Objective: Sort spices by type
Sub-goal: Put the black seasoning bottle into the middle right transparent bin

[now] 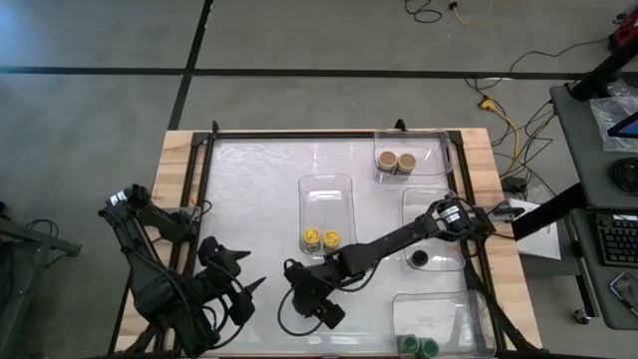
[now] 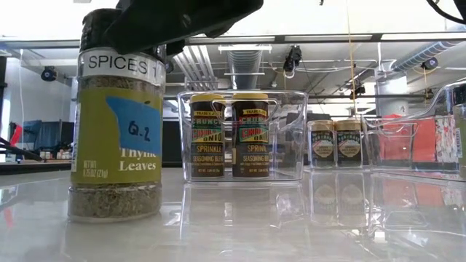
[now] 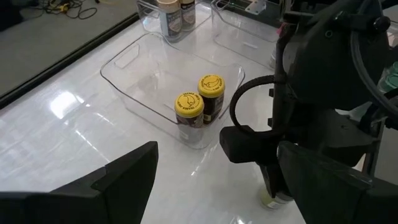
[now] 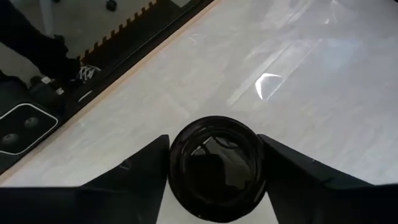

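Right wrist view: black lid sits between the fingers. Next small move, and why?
Probably finish closing the right hand on the black-lidded thyme jar, then lift. The lid is centred between both fingers, the jar stands alone on the table, and another black-lidded jar waits in a tray.

The worktop carries four clear trays; the centre tray holds two yellow-lidded jars side by side at its near end; the far tray holds two tan-lidded jars; the near right tray holds two green-lidded jars; a black-lidded jar stands in the right tray; the right claw sits near the front edge, below the centre tray; the left claw waits just beside it, at front left.
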Controlling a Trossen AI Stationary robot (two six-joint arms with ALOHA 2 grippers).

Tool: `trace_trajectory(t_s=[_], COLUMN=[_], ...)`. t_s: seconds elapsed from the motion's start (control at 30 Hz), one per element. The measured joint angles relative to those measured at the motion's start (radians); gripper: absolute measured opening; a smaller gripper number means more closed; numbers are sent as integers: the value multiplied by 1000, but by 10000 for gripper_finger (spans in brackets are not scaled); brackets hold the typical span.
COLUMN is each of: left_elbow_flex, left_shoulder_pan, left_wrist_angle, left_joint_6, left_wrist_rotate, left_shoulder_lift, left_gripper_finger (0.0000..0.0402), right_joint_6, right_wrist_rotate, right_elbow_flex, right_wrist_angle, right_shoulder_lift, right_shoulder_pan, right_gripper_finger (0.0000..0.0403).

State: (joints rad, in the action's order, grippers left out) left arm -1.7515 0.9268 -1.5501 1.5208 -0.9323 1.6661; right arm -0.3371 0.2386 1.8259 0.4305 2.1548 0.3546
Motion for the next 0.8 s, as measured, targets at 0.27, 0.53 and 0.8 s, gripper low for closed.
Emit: trace_trajectory(t_s=[0.27,0.53,0.8], left_elbow_flex=[0,0,0], left_shoulder_pan=[0,0,-26], left_wrist_angle=[-21,-5,74], left_joint_6=[-1,-30,-98], left_wrist_rotate=[0,60,60], left_shoulder_lift=[0,1,1], left_gripper_finger=[316,316,316], right_joint_6=[158,320,534], right_wrist_rotate=[-3,-158,-449], right_elbow_flex=[0,-12,-194], right_wrist_angle=[28,245,384], right_shoulder_lift=[-61,-252,-563], right_shoulder_pan=[0,33,168], right_gripper_finger=[199,200,199])
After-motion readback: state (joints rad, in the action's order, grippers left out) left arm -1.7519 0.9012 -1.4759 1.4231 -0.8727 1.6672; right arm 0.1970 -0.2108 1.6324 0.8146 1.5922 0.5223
